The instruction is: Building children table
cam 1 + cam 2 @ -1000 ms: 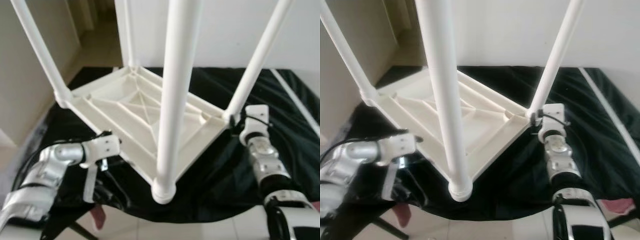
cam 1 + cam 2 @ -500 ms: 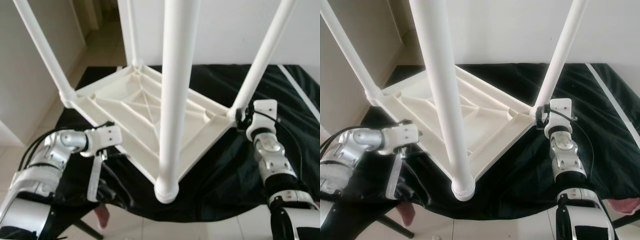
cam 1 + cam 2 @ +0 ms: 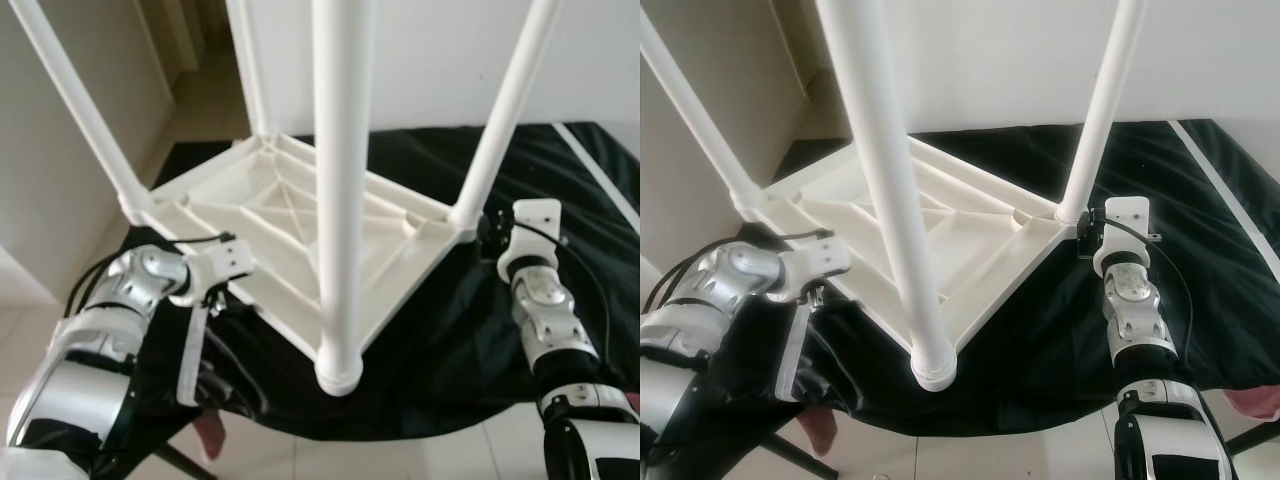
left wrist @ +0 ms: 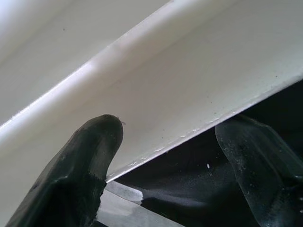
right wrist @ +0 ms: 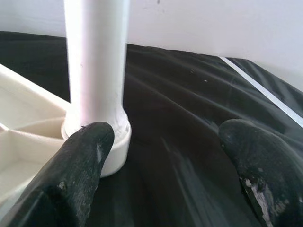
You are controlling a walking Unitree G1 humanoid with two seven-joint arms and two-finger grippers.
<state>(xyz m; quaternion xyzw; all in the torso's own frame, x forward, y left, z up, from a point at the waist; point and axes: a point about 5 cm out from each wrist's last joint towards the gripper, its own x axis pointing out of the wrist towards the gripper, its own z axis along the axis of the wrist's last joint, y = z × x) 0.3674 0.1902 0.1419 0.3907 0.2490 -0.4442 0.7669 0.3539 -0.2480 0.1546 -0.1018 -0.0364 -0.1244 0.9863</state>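
Note:
A white plastic children's table [image 3: 290,225] lies upside down on a black cloth [image 3: 450,330], its legs pointing up. The nearest leg [image 3: 338,200] rises in front of my head. My left gripper [image 4: 175,142] is open at the tabletop's left rim [image 4: 156,109], one fingertip [image 4: 90,146] against the white edge; its wrist [image 3: 225,265] sits beside that rim. My right gripper [image 5: 165,142] is open at the right corner, next to the base of the right leg [image 5: 97,85], with nothing held between its fingers.
The black cloth covers a low surface that ends just before my body; pale floor tiles [image 3: 400,460] lie below. A white wall [image 3: 440,60] stands behind, a passage [image 3: 195,60] opens at the back left. A pink object [image 3: 210,432] hangs under the cloth's near edge.
The head view has shifted slightly. The left gripper has moved a little at the table's rim, the right gripper has come slightly away from the right leg, and the table has not visibly moved.

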